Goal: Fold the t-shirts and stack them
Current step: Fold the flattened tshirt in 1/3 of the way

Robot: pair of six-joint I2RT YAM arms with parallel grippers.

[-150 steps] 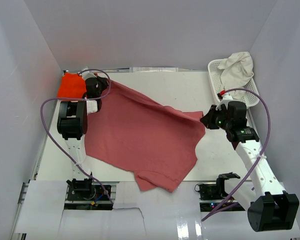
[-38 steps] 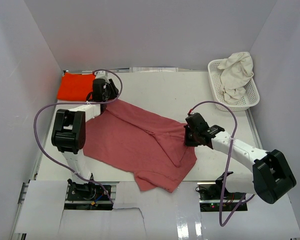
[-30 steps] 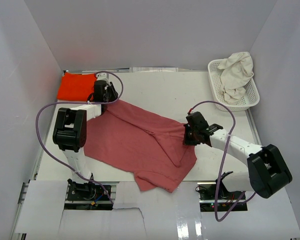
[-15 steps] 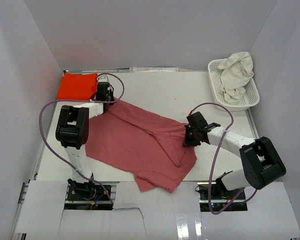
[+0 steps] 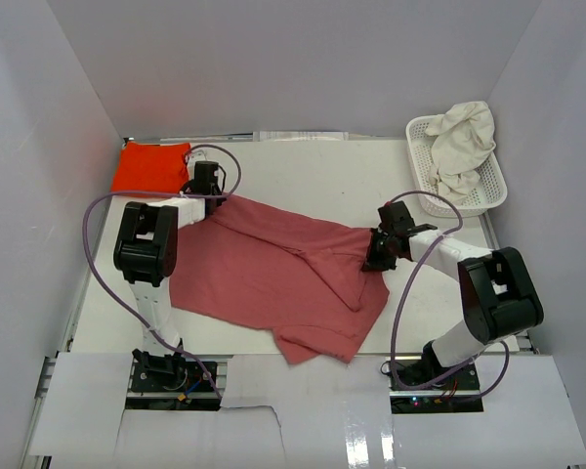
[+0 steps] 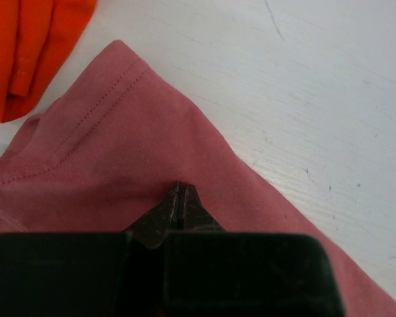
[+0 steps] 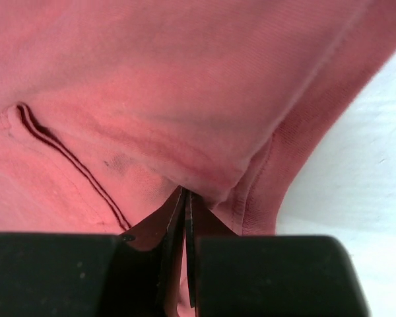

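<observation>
Left gripper (image 6: 177,199) and right gripper (image 7: 185,198) each have jaws pinched shut on the rose-red t-shirt (image 5: 264,278). The grips look thin, so uneven pulling may slip one hem free.

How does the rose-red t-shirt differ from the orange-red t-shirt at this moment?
The rose-red t-shirt is larger and lies spread out and wrinkled at mid-table; the orange-red t-shirt is a small folded bundle at the far left corner. The left pincer and the right pincer are shut on the rose-red t-shirt; neither holds the orange-red t-shirt. Both lie on the white table.
</observation>
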